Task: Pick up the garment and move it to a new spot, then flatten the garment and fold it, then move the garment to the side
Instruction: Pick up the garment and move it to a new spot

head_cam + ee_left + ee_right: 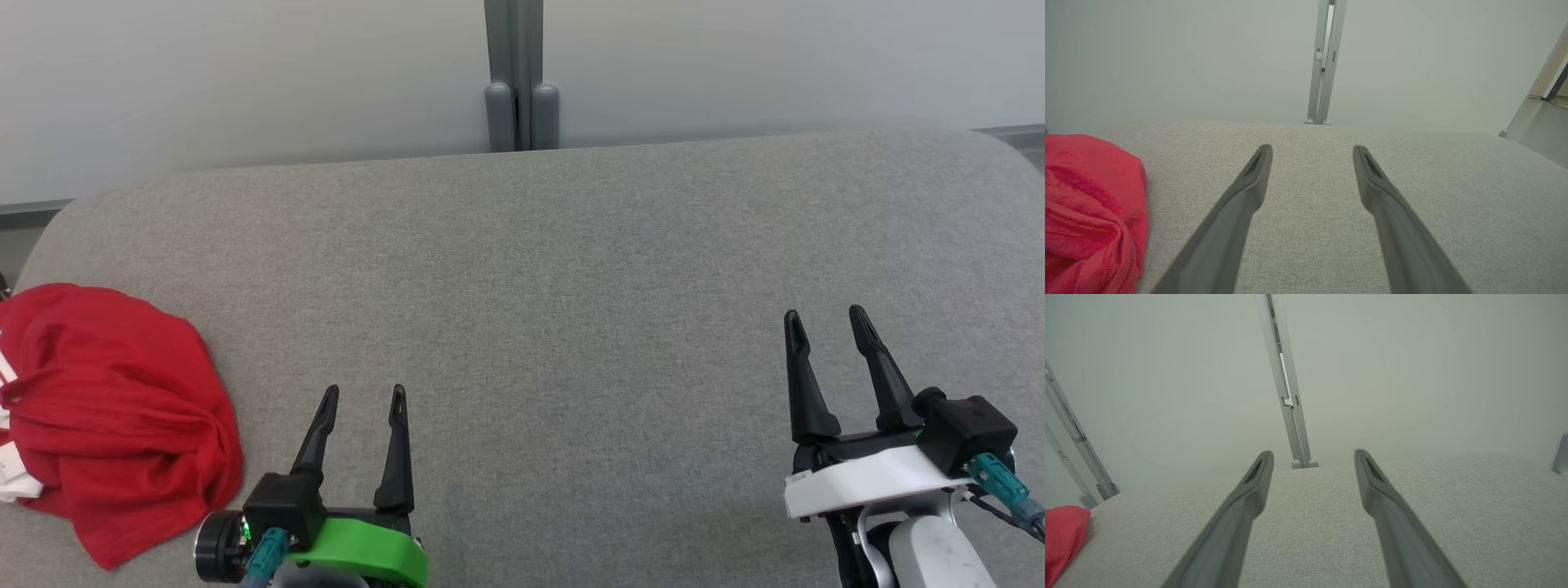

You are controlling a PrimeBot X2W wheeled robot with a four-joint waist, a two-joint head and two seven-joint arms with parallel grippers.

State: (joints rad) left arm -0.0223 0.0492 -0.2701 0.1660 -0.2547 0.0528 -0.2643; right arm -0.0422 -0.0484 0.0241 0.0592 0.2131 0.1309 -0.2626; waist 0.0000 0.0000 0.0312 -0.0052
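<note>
The garment is red knit cloth, soft and matt, with rows of stitching along its hems. The table is covered in grey woven cloth with a fine, slightly rough weave and no sheen. The left gripper has fingers that look like smooth, matt, dark plastic. It sits on a green plastic bracket with a light gloss. The right gripper has the same dark fingers, on a white plastic bracket with a duller finish. At the far side, a post looks like grey brushed metal between pale, matt wall panels.
</note>
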